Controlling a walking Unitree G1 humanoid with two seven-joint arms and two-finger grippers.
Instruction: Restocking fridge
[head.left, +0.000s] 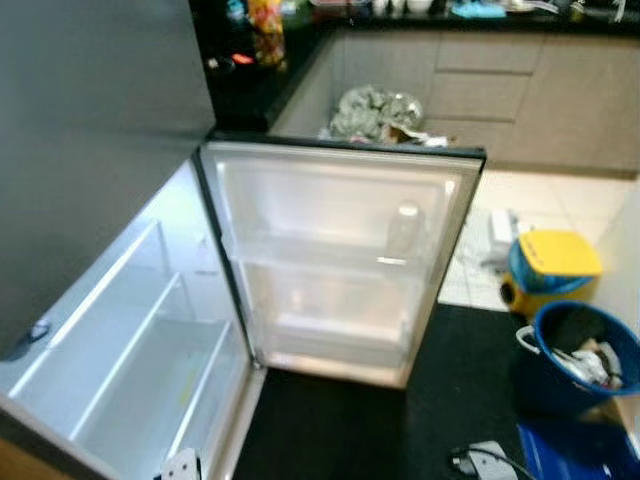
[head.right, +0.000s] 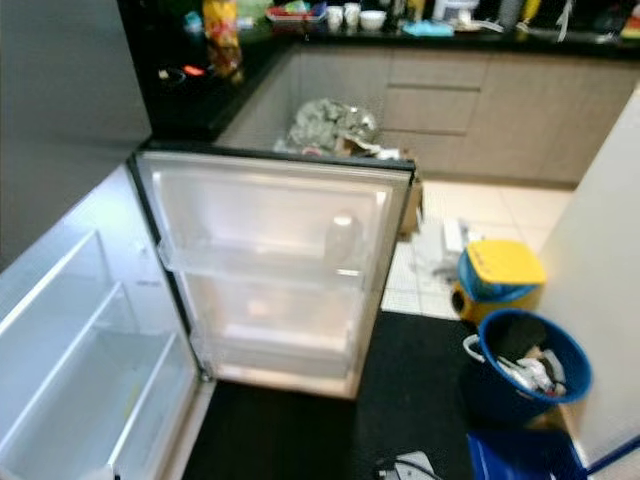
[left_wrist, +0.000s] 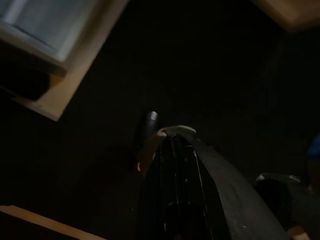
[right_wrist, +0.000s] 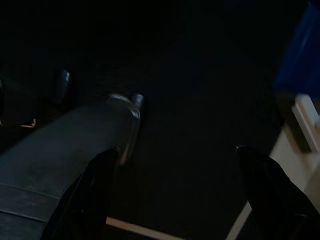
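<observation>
1. Currently, from my remote station, I see the fridge (head.left: 150, 330) standing with its door (head.left: 340, 260) swung fully open toward the camera.
2. The door's inner side carries two shelves. A clear bottle (head.left: 404, 230) stands upright on the upper door shelf, toward its right end. I see nothing on the lower door shelf.
3. The fridge interior (head.right: 70, 370) at lower left is lit, and its white shelves show no contents that I can make out except a dark item at the left edge of the view.
4. A dark mat (head.right: 400, 390) covers the floor in front of the open door.
5. A blue bucket (head.right: 530, 370) holding mixed items sits on the floor to the right. A yellow-lidded container (head.right: 500, 270) sits just beyond it on the tiled floor.
6. A crumpled bag (head.left: 375, 112) lies behind the top edge of the door. Beyond it, the black tabletop (head.right: 450, 38) carries small items too blurred to identify.
7. Left claw (left_wrist: 172, 137): the wrist view is very dark. The two black fingers lie pressed together with no gap, pointing down at the dark mat, and they hold nothing.
8. Right claw (right_wrist: 175, 152): the wrist view is also dark. The fingers (right_wrist: 265, 185) are spread wide apart above the dark floor, with nothing between them. A grey-clad leg shape (right_wrist: 65, 145) lies beside the near finger.
</observation>
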